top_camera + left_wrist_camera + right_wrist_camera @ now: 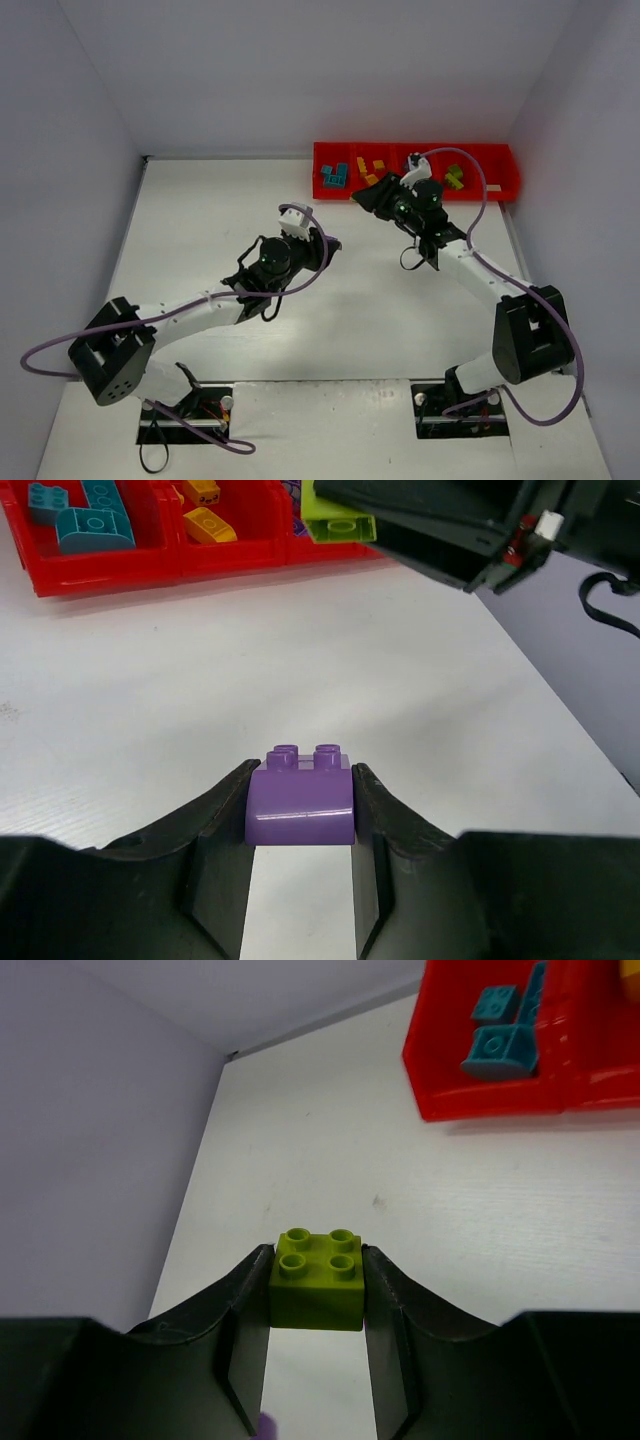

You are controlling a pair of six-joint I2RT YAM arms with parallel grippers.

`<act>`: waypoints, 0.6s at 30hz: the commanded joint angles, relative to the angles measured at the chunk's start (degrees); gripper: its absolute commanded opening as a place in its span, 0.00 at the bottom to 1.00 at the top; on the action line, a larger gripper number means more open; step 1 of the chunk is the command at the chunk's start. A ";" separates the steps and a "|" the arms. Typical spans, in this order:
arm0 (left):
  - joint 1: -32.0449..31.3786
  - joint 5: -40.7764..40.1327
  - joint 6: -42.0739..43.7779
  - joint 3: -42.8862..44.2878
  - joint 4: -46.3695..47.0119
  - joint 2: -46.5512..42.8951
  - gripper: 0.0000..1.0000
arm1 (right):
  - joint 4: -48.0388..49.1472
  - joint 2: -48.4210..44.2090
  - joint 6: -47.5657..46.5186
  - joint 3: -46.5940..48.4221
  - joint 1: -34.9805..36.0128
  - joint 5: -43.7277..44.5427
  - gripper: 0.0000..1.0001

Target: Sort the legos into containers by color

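One purple lego (300,805) in left hand (301,776), green lego (317,1288) in right (317,1253)

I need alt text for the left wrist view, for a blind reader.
The left gripper grips a purple lego between its two black fingers, over a white table. Behind, a red tray holds teal legos and yellow legos, and the right gripper carries a green lego.

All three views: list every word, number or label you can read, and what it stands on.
None readable. The small yellow-orange plastic brick in the translucent red plastic tray bears dark marks, too small to read. The held purple rounded brick and olive-green square brick are plain.
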 commanded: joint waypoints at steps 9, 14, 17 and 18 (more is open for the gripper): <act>-0.09 2.45 2.62 -2.80 -2.56 -9.71 0.00 | -2.39 12.74 -15.34 14.16 -18.69 21.27 0.00; -0.09 3.86 3.86 -3.25 -6.15 -12.34 0.00 | -7.56 25.93 -16.66 30.90 -25.20 20.57 0.00; -0.09 4.03 5.00 -3.34 -7.48 -13.58 0.00 | -11.61 34.99 -18.51 39.19 -26.52 18.64 0.01; -0.09 4.03 5.35 -3.34 -8.35 -13.84 0.00 | -12.66 38.84 -18.51 44.18 -26.87 18.20 0.04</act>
